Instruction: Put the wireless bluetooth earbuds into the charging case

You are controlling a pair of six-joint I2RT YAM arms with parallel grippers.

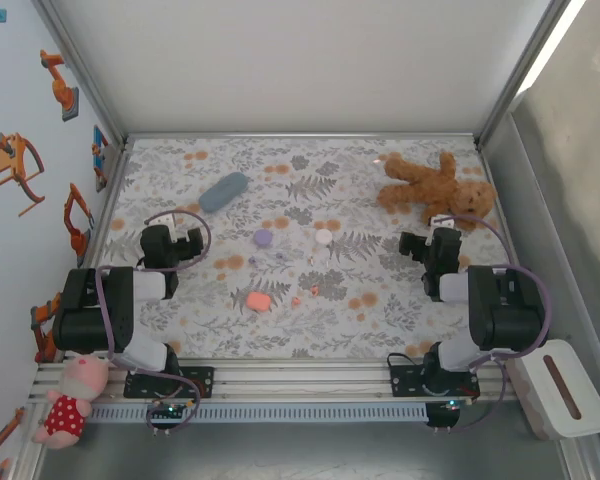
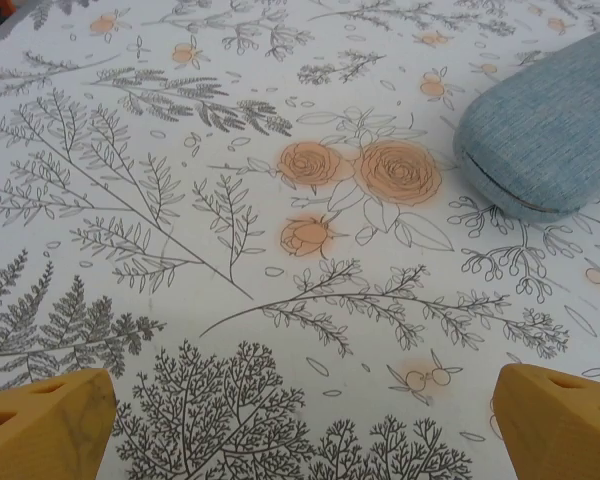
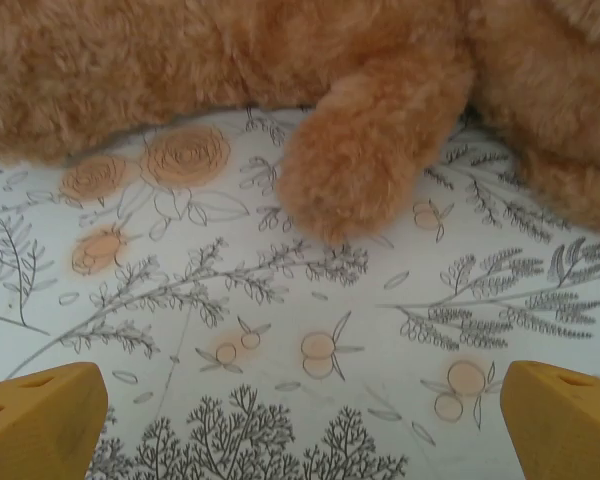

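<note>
Looking from above, you have three small rounded cases near the middle of the surface point(image 1: 380, 320). A salmon-pink case point(image 1: 259, 300) sits nearest the arms. A lilac case point(image 1: 263, 238) and a white case point(image 1: 324, 237) sit farther back, side by side but apart. They are too small for you to tell whether a lid is up or anything sits inside. The pink earbuds point(image 1: 314, 290) lie loose on the cloth just right of the pink case, outside every case. Paler specks near the lilac case are too faint to name.

The cloth is pale, printed with grey ferns and orange roses. A long glasses case point(image 2: 550, 130) in blue-grey woven fabric, with rounded ends and its seam shut, lies far left, ahead of your left pincer point(image 2: 300, 430). That pincer sits over bare cloth with its yellow fingers point(image 2: 45, 425) spread wide and nothing between them. Your right pincer point(image 3: 300, 420) gapes just as wide and is equally empty. One limb of a shaggy tan teddy bear point(image 3: 370, 160) lies just ahead of it.

Metal rails and white walls close the left, right and far sides. The widest open cloth lies between the two pincers, around the cases. A pink soft toy point(image 1: 70, 395) leans by the near-left rail, and a white box point(image 1: 560, 390) with a slot stands at near right, both off the cloth.
</note>
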